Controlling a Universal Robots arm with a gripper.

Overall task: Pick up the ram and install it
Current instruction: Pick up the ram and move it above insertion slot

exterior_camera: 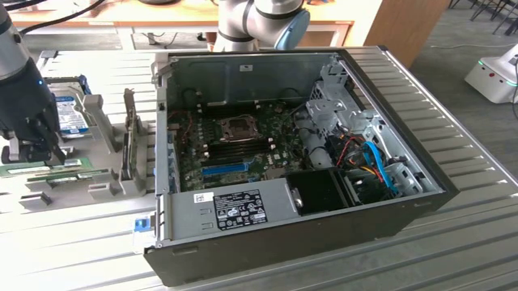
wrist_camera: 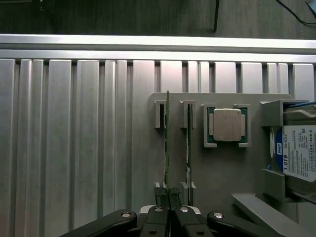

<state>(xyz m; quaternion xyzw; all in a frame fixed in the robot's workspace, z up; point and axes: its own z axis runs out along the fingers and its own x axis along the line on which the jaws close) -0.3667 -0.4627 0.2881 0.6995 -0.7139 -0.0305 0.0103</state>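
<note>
Green fibreglass seen edge-on, the ram [wrist_camera: 167, 143], a long thin circuit-board stick, is held above the slotted end posts of a flat grey plastic holder plate [wrist_camera: 222, 173]. In the wrist view it is the stick farther from the square silver-capped processor chip [wrist_camera: 227, 124]. A second matching green stick [wrist_camera: 188, 143] stands parallel just beside it, between the ram and the chip.

The black metal gripper [wrist_camera: 169, 196] has its two fingers clenched on one end of the ram, with the board's edge pinched in the narrow gap between them. The stick has left its slots.

At the plate's far side lies a boxy hard drive with a white and blue label [wrist_camera: 300, 155], partly cut off by the frame. The plate rests on a ribbed, matte aluminium table [wrist_camera: 74, 148].

In the exterior view the gripper [exterior_camera: 36, 156] sits low over the holder at the view's left, covering part of it, so the two sticks are hard to tell apart there. An upright expansion card [exterior_camera: 130, 142] stands between the holder and the open black steel computer case [exterior_camera: 242, 73], whose motherboard is exposed.
</note>
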